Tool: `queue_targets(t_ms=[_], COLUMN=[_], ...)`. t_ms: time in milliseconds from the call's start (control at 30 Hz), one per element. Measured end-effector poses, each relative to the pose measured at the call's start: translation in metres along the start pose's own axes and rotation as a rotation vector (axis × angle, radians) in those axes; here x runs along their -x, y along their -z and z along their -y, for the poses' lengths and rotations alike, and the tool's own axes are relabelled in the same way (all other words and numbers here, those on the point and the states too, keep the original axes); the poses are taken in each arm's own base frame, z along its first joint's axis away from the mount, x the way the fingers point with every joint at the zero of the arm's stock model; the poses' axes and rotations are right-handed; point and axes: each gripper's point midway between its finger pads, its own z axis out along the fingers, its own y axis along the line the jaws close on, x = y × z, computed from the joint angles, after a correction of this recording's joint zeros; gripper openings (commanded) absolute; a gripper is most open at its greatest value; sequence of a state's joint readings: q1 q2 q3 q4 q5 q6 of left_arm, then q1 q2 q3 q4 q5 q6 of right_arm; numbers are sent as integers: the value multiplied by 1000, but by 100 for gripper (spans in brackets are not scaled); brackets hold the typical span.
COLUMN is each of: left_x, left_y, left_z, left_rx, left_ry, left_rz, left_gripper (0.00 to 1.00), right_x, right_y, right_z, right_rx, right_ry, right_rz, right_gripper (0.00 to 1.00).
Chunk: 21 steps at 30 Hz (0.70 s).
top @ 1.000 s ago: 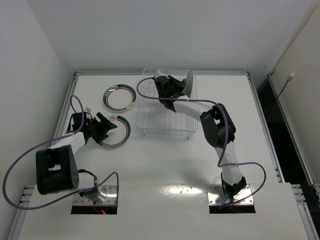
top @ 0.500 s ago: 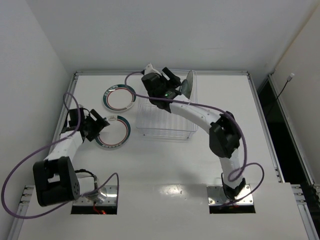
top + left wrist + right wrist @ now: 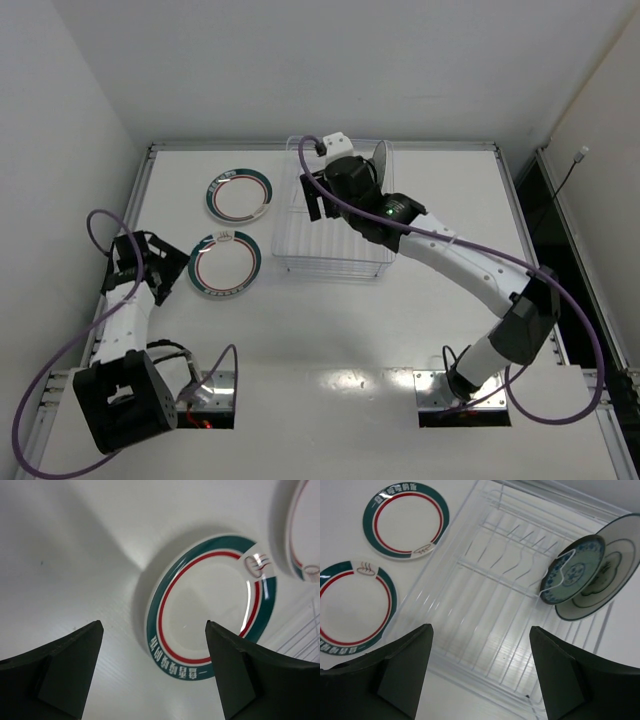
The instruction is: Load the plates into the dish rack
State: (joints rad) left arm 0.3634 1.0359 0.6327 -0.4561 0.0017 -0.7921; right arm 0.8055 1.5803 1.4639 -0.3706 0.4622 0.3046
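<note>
The plates (image 3: 226, 265) sit in two pairs. Farthest left, my left jaws are released and empty, low over the counter (image 3: 300, 330), just left of the nearer teal-rimmed plate (image 3: 210, 615). That plate lies flat with its red ring up. The second teal-rimmed plate (image 3: 239, 196) lies flat beyond it, apart from it. To their right is the clear dish rack (image 3: 485, 580), and my right jaws hang above its left part, spread wide and gripping nothing. At the rack's far right end, the small teal-patterned plate (image 3: 572, 570) stands tilted in the ribs, with the white motif plate (image 3: 615, 555) close behind it.
</note>
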Motion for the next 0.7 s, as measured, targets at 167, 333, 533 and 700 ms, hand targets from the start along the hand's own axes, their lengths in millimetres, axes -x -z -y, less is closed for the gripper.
queue_targets(t_ms=[167, 333, 533, 700], left_x=[-33, -71, -91, -94], left_y=[-6, -16, -32, -36], left_z=[-21, -33, -27, -17], left_rx=[29, 4, -69, -138], left_ry=[37, 71, 99, 102], left_rz=[-104, -208, -297, -331], left_gripper=[81, 69, 18, 0], right_x=[-14, -16, -6, -15], right_y=[2, 15, 34, 40], right_z=[-6, -6, 1, 11], right_rx=[44, 72, 88, 77], right_ry=[-41, -71, -108, -113], right_rz=[-33, -34, 4, -7], right_gripper=[75, 75, 75, 75])
